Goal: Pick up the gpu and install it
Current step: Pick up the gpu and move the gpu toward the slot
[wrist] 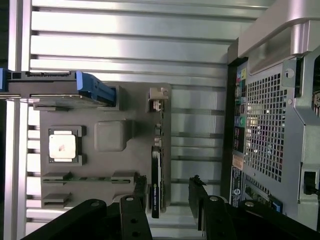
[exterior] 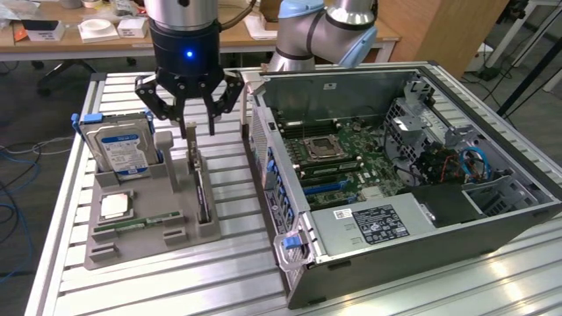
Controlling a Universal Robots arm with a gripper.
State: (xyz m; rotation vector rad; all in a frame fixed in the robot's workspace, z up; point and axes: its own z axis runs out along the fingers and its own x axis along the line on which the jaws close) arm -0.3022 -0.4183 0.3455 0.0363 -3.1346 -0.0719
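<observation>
Grey plastic holder tray [exterior: 154, 247] sits on the slatted aluminium table [exterior: 176, 289] at the exterior view's left; just beside it, towards the right, stands the open dark metal computer case [exterior: 422, 263] with its green motherboard [exterior: 351, 158] exposed. From my station I see the gpu [exterior: 200, 187], a thin dark circuit card with a brownish edge, standing on its long edge in a slot along the side of the tray nearest the case. It is not installed; it rests in the tray.

Above the card's far end hangs the black gripper [exterior: 197, 128]; its fingers are spread apart and hold nothing. In the wrist view the gpu [wrist: 156, 170] runs as a narrow dark line between the two fingers [wrist: 132, 210], nearer one than the other; I see no contact.

A thick blue-labelled hard drive with blue handles [exterior: 123, 145] stands upright at the tray's far end; a square silvery processor chip [exterior: 116, 206] lies flat in a recess; a narrow green memory stick [exterior: 141, 224] sits in a slot near it.
</observation>
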